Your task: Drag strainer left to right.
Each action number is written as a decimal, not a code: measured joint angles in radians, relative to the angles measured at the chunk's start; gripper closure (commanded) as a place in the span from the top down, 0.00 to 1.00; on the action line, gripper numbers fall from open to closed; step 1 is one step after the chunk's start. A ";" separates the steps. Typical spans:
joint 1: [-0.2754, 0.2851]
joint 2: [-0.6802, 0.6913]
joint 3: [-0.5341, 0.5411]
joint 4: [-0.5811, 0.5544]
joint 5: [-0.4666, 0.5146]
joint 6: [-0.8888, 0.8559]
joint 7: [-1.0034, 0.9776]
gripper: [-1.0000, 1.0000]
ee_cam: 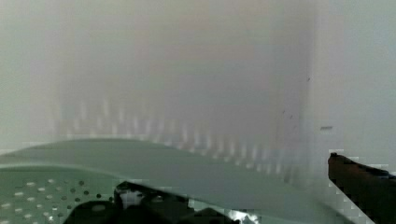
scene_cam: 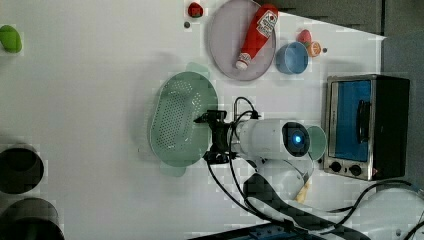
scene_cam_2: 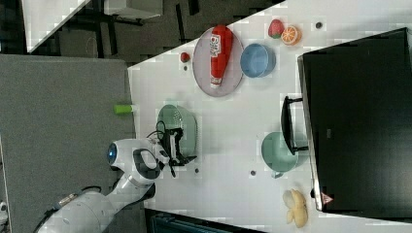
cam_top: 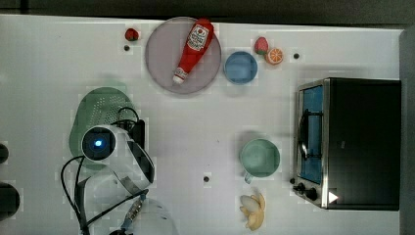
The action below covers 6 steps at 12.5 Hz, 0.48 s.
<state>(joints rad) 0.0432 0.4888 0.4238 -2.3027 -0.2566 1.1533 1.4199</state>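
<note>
The strainer (cam_top: 98, 105) is a pale mint-green oval colander with a dotted centre, lying at the top view's left on the white table. My gripper (scene_cam: 210, 137) hangs over the strainer's (scene_cam: 180, 120) rim on the left view's right side, and its jaws stand open. In the wrist view, one dark finger (ee_cam: 140, 205) sits over the perforated inside of the strainer (ee_cam: 187, 168). The other finger (ee_cam: 359, 186) lies beyond the rim, over bare table. Nothing is gripped. In the right view the gripper (scene_cam_2: 177, 145) sits at the lower edge of the strainer (scene_cam_2: 180, 121).
A green mug (cam_top: 259, 157) stands at the top view's centre right, beside a toaster oven (cam_top: 352, 142). At the back are a grey plate (cam_top: 161, 54) bearing a ketchup bottle (cam_top: 195, 46) and a blue bowl (cam_top: 240, 67). A banana (cam_top: 253, 210) lies at the front.
</note>
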 measured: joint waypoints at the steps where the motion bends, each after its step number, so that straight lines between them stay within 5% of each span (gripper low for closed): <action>1: -0.006 -0.005 0.000 -0.012 -0.017 -0.002 -0.004 1.00; 6: -0.071 -0.062 -0.018 -0.100 -0.004 -0.019 -0.046 1.00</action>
<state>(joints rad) -0.0281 0.4265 0.4058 -2.4023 -0.2603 1.1348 1.3740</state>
